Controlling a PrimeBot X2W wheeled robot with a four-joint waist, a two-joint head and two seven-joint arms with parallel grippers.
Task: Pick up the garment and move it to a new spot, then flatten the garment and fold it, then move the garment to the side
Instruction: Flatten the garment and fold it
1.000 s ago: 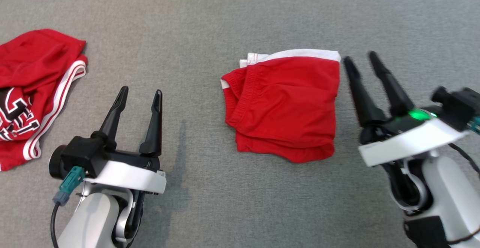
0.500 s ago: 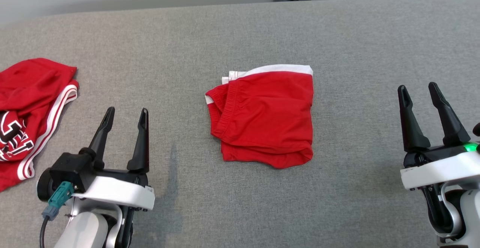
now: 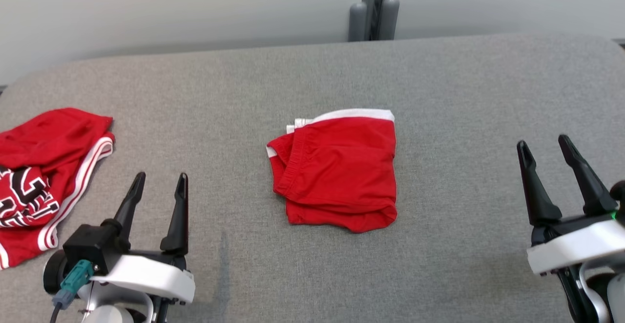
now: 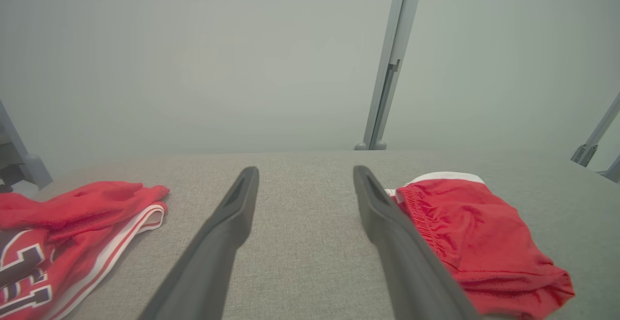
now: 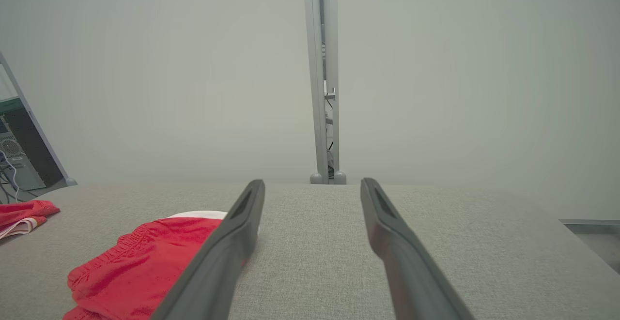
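Observation:
The garment [image 3: 337, 171] is a red pair of shorts with a white band, lying folded in a compact rectangle at the middle of the grey padded table [image 3: 464, 93]. My left gripper [image 3: 161, 176] is open and empty, to the garment's left near the front edge. My right gripper [image 3: 542, 141] is open and empty too, well off the garment's right side. In the left wrist view the garment [image 4: 474, 233] lies right of the open gripper [image 4: 305, 170]. In the right wrist view the garment [image 5: 140, 262] lies left of the open gripper [image 5: 312, 182].
A second red garment [image 3: 44, 166] with white stripes and black-and-white lettering lies crumpled at the table's left end, also visible as the red garment [image 4: 63, 223]. A grey post [image 3: 373, 5] stands behind the table against a pale wall. The table's right edge [image 5: 566, 223] drops off.
The head camera has tilted up, bringing the wall and post into view. My right gripper has drawn back from the garment's right edge toward the front right. The garment lies unmoved.

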